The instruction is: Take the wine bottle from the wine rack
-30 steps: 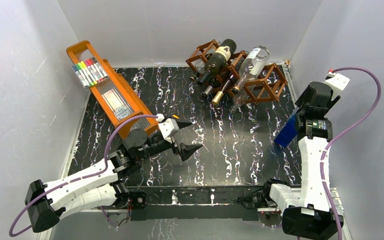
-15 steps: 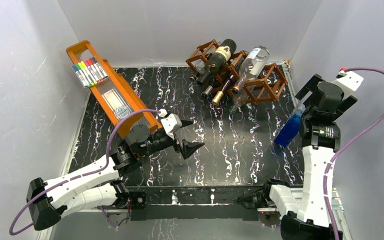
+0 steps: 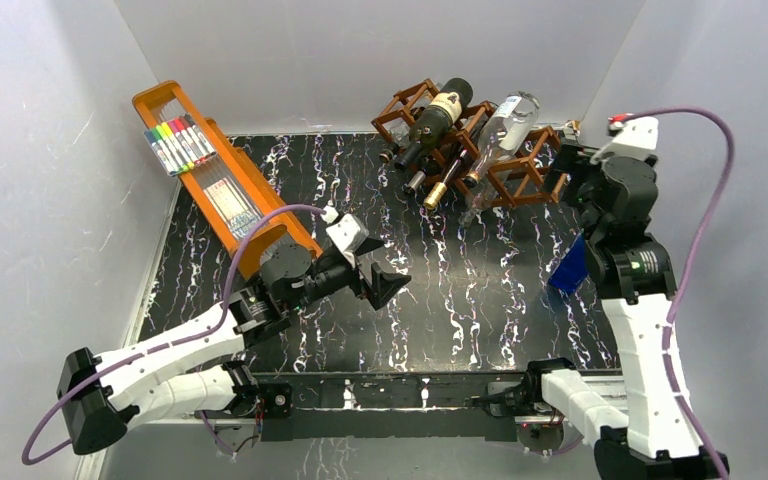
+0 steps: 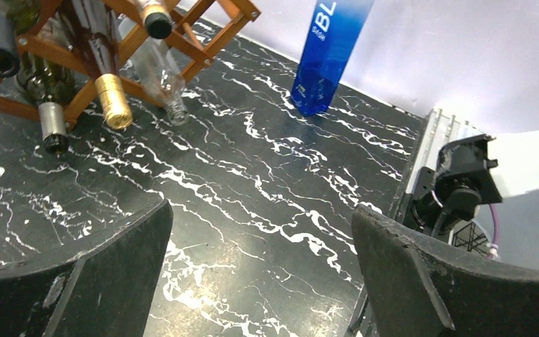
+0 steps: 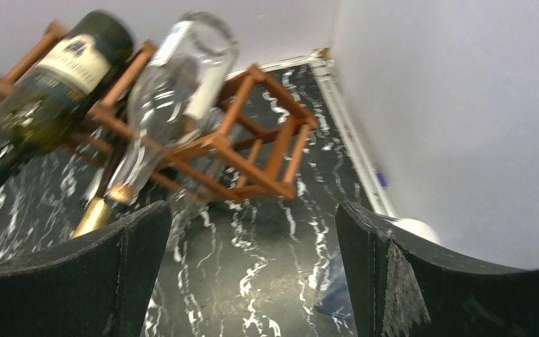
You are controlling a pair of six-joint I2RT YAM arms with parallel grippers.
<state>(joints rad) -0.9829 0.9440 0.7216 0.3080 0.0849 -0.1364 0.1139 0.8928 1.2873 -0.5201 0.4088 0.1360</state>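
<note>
From above, I am looking down on a black counter (image 3: 480,300) veined with white, with pale grey walls (image 3: 290,60) closing it in at the back and on both sides. The wine rack (image 3: 520,178) is standing at the back of the counter, right of centre, close to the back wall. A dark wine bottle (image 3: 438,118) with a cream label is lying across its upper cells, its neck sloping down toward me. A clear bottle (image 3: 505,125) is lying just beside it on the right. An orange tray (image 3: 230,195) is running diagonally at the back left, with coloured markers (image 3: 178,143) at its far end. My left gripper (image 3: 376,266) is hovering over mid-counter, well apart from the rack. My right gripper (image 3: 563,170) is hanging just beside the rack's right end. A blue bottle (image 3: 568,268) is showing at the right edge, partly hidden behind my right arm.

Through my left wrist, my dark fingers (image 4: 77,281) are standing wide apart, with only marbled counter showing between them. The rack's lower part is sitting at upper left, with a gold-capped neck (image 4: 114,102) and a silver-capped neck (image 4: 52,126) poking out. The blue bottle is standing upright by the pale wall.

Through my right wrist, slightly blurred, my fingers (image 5: 77,281) are spread wide with nothing between them. Beyond them the rack is carrying the dark wine bottle and the clear bottle side by side, near the right wall.
</note>
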